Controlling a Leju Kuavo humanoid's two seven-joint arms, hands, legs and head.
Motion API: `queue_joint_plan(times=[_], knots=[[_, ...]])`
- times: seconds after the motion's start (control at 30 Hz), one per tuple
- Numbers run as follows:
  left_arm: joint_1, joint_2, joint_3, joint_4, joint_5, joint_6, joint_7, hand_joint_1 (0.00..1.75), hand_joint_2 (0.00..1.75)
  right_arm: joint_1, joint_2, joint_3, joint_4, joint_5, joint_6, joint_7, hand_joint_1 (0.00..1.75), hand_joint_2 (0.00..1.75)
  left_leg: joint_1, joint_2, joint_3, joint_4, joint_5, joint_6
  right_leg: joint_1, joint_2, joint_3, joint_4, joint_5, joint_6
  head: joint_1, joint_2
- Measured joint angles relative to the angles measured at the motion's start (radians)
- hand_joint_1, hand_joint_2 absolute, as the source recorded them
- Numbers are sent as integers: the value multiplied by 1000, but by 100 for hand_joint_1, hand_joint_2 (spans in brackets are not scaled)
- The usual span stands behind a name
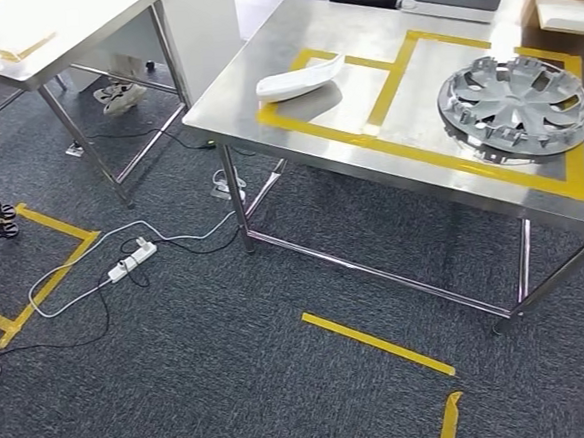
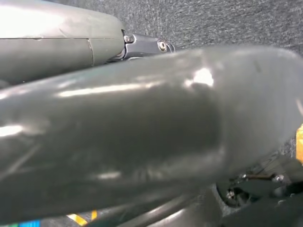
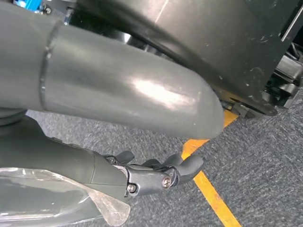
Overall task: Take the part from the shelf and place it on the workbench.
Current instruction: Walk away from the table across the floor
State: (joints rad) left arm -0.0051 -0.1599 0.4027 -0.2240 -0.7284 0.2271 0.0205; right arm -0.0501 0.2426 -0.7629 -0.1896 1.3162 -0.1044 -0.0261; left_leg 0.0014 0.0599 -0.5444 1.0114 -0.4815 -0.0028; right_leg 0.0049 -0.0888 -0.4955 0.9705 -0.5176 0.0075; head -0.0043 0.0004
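The steel workbench (image 1: 392, 167) stands ahead and to the right, marked with yellow tape boxes. A white curved part (image 1: 299, 78) lies in the left box. A silver wheel cover (image 1: 516, 105) lies in the right box. My right hand (image 3: 157, 176) hangs over the carpet, its dark fingers stretched out with nothing in them. My left hand (image 2: 143, 127) also hangs low; its thick grey thumb blocks the lens and hides the fingers, apart from one dark finger base (image 2: 145, 45).
A second table (image 1: 49, 40) stands at the back left, with a person's shoes (image 1: 119, 96) beneath it. A white power strip (image 1: 132, 258) and cables lie on the carpet. Yellow floor tape (image 1: 377, 343) runs before the bench. A cardboard box (image 1: 562, 5) sits at the bench's far right.
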Motion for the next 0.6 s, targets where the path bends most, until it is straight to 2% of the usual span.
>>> queue_joint_plan(times=[0.03,0.1,0.13,0.17,0.23,0.27,0.3,0.33,0.37,0.4,0.43,0.47,0.5,0.53,0.57,0.6], knots=[[0,2,-2,0,-1,0,-1,0,0,0,0,-1,0,0,2,2,0,0,-3,5,3,-12,-2,6,2,-7,1,1,-2,4,1,0],[2,5,-5,1,-7,7,-10,0,0,-1,0,-2,0,3,9,7,0,0,-4,-14,-1,-14,1,19,2,-19,2,1,-5,14,1,0],[3,7,-6,2,-8,15,-19,0,0,-1,0,-2,0,5,11,10,0,0,-3,-23,-2,-16,3,25,0,-8,-2,10,-15,20,3,0],[2,8,-6,2,-9,25,-29,0,0,-1,0,-2,0,8,12,12,0,0,-1,-32,-2,-18,6,32,-2,12,-14,36,-35,26,5,0],[-2,9,-6,2,-5,43,-43,0,0,0,0,-2,0,13,13,13,0,0,0,-51,-7,-20,10,42,-6,64,-69,152,-99,32,10,0],[-3,9,-6,2,-3,48,-45,0,0,2,0,-2,1,15,13,14,0,0,-2,-62,-9,-20,12,44,-7,78,-106,227,-130,33,11,0],[-4,9,-6,2,-1,51,-45,0,0,4,0,-2,1,17,13,15,0,0,-3,-73,-11,-19,12,46,-7,84,-135,284,-147,32,11,0],[-3,9,-6,3,-1,51,-45,0,0,5,0,-2,1,19,15,16,0,0,-4,-86,-11,-19,13,46,-7,86,-149,306,-142,31,11,0],[-2,9,-6,3,-3,49,-45,0,0,6,0,-2,1,22,17,19,0,0,-5,-98,-10,-18,13,46,-7,89,-144,288,-118,29,11,0],[-1,9,-7,4,-7,44,-43,0,0,6,0,-2,1,28,21,21,0,0,-6,-111,-9,-17,13,46,-7,97,-118,227,-76,26,11,0],[-1,9,-8,5,-13,37,-39,0,0,5,0,-1,1,36,26,24,0,0,-6,-124,-8,-17,13,46,-8,115,-84,151,-38,23,11,0],[-2,9,-10,6,-19,30,-36,0,0,5,0,1,1,44,30,27,0,0,-6,-136,-9,-15,14,43,-10,140,-54,84,-12,20,11,0],[-3,8,-11,7,-23,23,-31,0,0,4,0,4,1,53,33,30,0,0,-6,-147,-12,-14,15,39,-12,161,-30,36,2,18,11,0],[-3,8,-12,7,-26,16,-26,0,0,3,0,8,1,61,37,35,0,0,-5,-157,-17,-12,17,34,-12,175,-20,17,1,16,10,0],[-3,8,-13,8,-26,10,-21,0,0,3,0,12,2,68,41,41,0,0,-3,-168,-22,-11,20,27,-12,176,-17,13,-2,14,10,0],[-2,7,-13,10,-23,4,-17,0,0,2,0,17,2,74,46,48,0,0,-1,-179,-26,-11,22,21,-11,165,-14,11,0,10,10,0]])
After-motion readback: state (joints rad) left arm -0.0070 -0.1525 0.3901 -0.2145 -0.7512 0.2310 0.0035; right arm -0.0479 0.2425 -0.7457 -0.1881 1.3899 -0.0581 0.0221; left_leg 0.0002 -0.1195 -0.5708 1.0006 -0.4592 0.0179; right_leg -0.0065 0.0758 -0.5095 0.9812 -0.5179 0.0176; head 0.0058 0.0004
